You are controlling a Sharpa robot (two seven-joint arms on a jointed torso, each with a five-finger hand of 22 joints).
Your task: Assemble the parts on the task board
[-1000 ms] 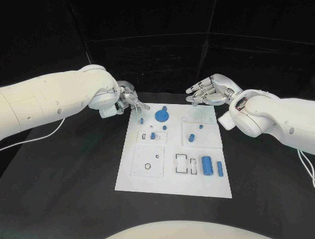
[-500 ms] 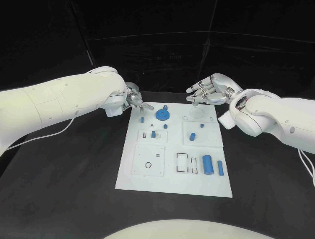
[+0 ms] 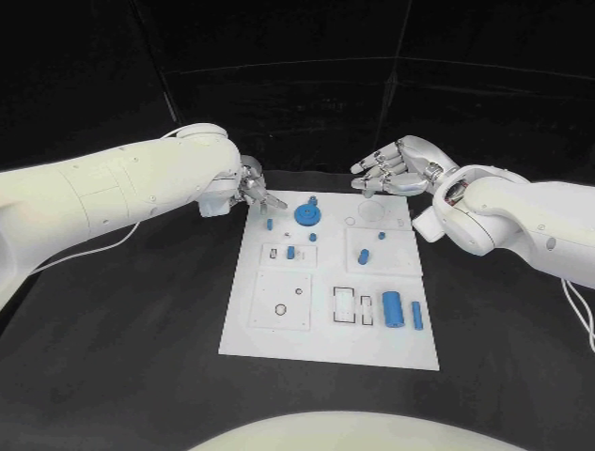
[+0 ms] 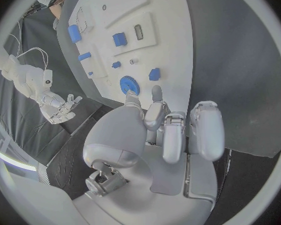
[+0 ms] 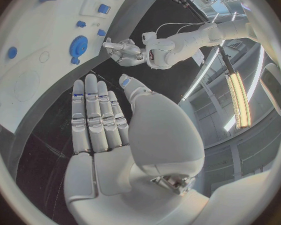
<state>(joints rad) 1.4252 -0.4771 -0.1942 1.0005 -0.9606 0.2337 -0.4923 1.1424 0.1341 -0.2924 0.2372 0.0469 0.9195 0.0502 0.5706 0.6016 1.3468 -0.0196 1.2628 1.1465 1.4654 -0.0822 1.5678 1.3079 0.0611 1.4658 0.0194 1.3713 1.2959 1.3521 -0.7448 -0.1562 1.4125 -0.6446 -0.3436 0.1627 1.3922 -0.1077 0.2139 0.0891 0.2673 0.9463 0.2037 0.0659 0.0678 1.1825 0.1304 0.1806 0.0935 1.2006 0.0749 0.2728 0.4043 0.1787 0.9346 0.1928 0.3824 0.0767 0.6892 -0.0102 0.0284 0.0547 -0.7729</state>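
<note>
Both robot hands hover near the far end of the task board, which lies in the middle of the black desk. Left robot hand, at about 11 o'clock from the board, holds nothing, its fingers curled inward just off the board's corner. Right robot hand, at about 1 o'clock, is empty with fingers slightly bent and together. A blue gear sits near the board's far edge; a blue cylinder lies toward 4 o'clock.
</note>
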